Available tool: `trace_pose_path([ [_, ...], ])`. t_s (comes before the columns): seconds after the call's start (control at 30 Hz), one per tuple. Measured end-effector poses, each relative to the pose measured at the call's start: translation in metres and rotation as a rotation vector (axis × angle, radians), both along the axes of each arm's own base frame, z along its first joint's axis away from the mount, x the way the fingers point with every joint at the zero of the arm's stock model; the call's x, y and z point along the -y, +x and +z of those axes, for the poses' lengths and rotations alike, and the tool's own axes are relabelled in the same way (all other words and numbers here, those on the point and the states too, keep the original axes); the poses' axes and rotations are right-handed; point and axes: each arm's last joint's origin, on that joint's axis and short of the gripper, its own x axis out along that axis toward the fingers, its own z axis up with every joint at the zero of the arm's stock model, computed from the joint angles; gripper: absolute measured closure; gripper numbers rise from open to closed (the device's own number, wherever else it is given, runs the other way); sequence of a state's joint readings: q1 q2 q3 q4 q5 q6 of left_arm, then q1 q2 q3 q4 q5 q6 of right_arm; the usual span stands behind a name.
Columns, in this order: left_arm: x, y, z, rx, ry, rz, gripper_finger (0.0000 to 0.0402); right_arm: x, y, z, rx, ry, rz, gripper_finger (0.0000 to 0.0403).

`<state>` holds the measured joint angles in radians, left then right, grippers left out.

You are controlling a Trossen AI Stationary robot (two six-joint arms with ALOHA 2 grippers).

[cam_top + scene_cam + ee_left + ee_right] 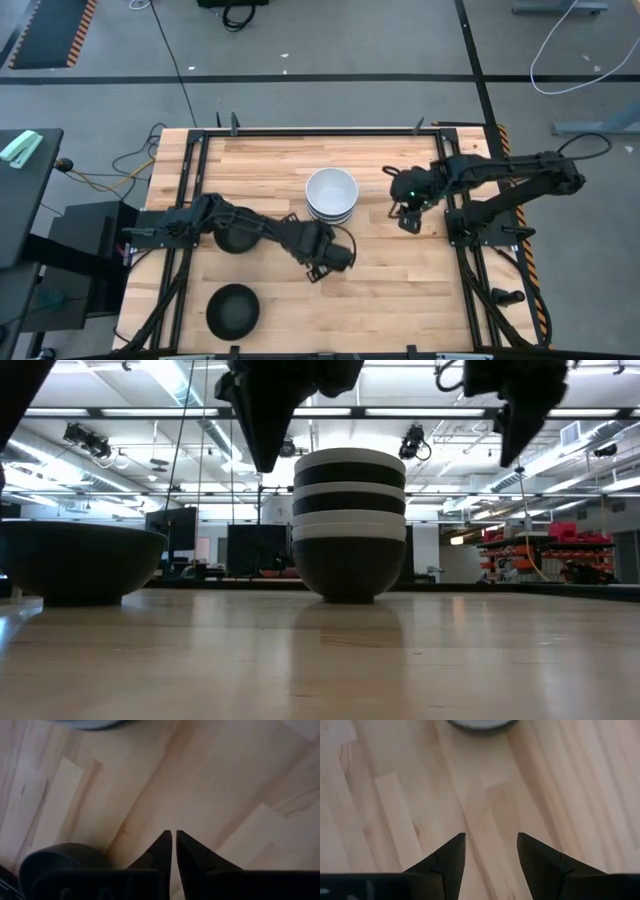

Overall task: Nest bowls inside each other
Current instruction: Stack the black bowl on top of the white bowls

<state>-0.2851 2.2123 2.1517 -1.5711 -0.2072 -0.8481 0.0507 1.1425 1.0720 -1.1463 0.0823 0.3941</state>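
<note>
The pale wooden surface [270, 160] sat in a wide workshop with a grey floor, and ceiling lights and shelving showed beyond it in the low view. Near the middle of the surface stood the stack of bowls [331, 194], nested black and white in alternating bands, with a white one on top. The left claw [325, 268] hung above bare wood just beside that stack, on the side nearer the front edge, its fingers [163, 851] drawn almost together with only a thin slit between them and nothing held. Behind this claw, partly hidden under the left arm, lay one black bowl [236, 240]. A second black bowl [233, 309] rested alone, well apart from the claw, near the front left corner. The right claw [409, 220] hovered on the other side of the stack, near it but not touching, with its fingers [451, 855] partly open over empty boards. In the right wrist view, the rim of the stack showed just ahead of those open tips. Both claws hung clear of the surface in the low view.
</note>
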Motion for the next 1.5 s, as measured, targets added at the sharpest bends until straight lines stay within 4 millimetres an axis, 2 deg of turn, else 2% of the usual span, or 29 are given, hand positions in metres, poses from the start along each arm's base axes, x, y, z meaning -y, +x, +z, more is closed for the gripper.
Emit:
trace_pose_path([
  [0.13,-0.02,0.0,0.012,0.021,-0.01,0.006,0.0365,-0.01,-0.006,-0.015,0.006,0.012,0.025,0.0218],
  [0.3,-0.038,-0.004,0.029,0.057,-0.017,0.018,0.0371,-0.023,-0.007,-0.024,0.023,0.019,0.067,0.0218],
  [0.47,-0.048,-0.011,0.045,0.095,-0.021,0.026,0.0378,-0.034,-0.008,-0.025,0.045,-0.008,0.086,0.0218],
  [0.63,-0.051,-0.016,0.046,0.087,-0.019,0.015,0.0377,-0.044,-0.01,-0.025,0.061,-0.016,0.096,0.0218],
  [0.77,-0.056,-0.04,0.028,-0.019,-0.022,0.082,0.037,-0.05,-0.011,-0.025,0.073,-0.026,0.108,0.0218],
  [0.93,-0.056,-0.095,0.003,-0.17,-0.051,0.248,0.0366,-0.054,-0.011,-0.024,0.087,-0.036,0.119,0.0218],
  [1.07,-0.049,-0.126,-0.006,-0.148,-0.039,0.329,0.0375,-0.054,-0.01,-0.024,0.096,-0.039,0.118,0.0218],
  [1.27,-0.03,-0.14,-0.027,0.06,-0.15,0.286,0.0393,-0.054,-0.01,-0.024,0.104,-0.048,0.12,0.0218],
  [1.5,-0.023,-0.162,-0.035,0.057,-0.138,0.351,0.037,-0.054,-0.009,-0.023,0.111,-0.053,0.137,0.0218],
])
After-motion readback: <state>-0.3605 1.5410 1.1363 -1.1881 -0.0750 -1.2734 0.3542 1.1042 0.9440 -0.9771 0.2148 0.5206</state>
